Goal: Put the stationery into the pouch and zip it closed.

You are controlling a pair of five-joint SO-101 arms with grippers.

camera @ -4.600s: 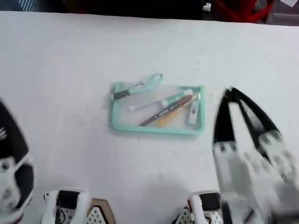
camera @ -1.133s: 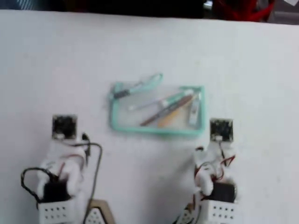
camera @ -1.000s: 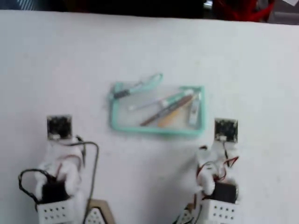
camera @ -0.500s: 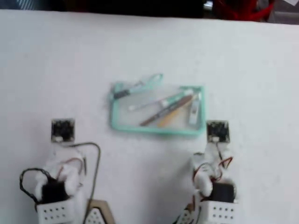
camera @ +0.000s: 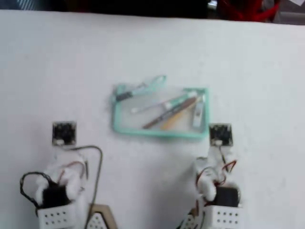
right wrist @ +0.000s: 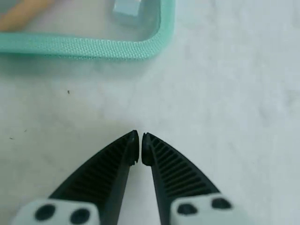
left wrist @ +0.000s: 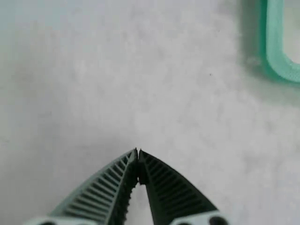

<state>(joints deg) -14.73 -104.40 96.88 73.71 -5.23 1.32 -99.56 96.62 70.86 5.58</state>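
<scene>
High view: I'm looking at 1 pouch (camera: 159, 113), clear w/ teal edging, lying flat near the middle of the white table (camera: 248, 57). 1 teal strap (camera: 147, 85) is trailing off its far left corner. Thru the clear side I'm counting 5 items inside: 1 thin white pen, 1 white-teal pen (camera: 162, 104), 1 brown pen (camera: 167, 114) and 1 orange pencil (camera: 175, 119), all 4 slanting side by side, plus 1 short white piece (camera: 197, 114) at the right end. Can't tell if the zip is shut. 2 arms are sitting at the near edge: left arm (camera: 57, 186) well apart from the pouch, right arm (camera: 214, 181) w/ its wrist just beside the pouch's near right corner.

Left wrist view: left claw (left wrist: 138, 153) is hanging over bare table, fingers pressed together, gripping nothing. 1 teal pouch corner is showing, apart from the tips.

Right wrist view: right claw (right wrist: 139, 137) is hovering w/ fingers together, holding nothing. The pouch's teal edge is running across just ahead of the tips, not touching. Thru the clear wall I'm seeing the white piece & the orange pencil's end.
</scene>
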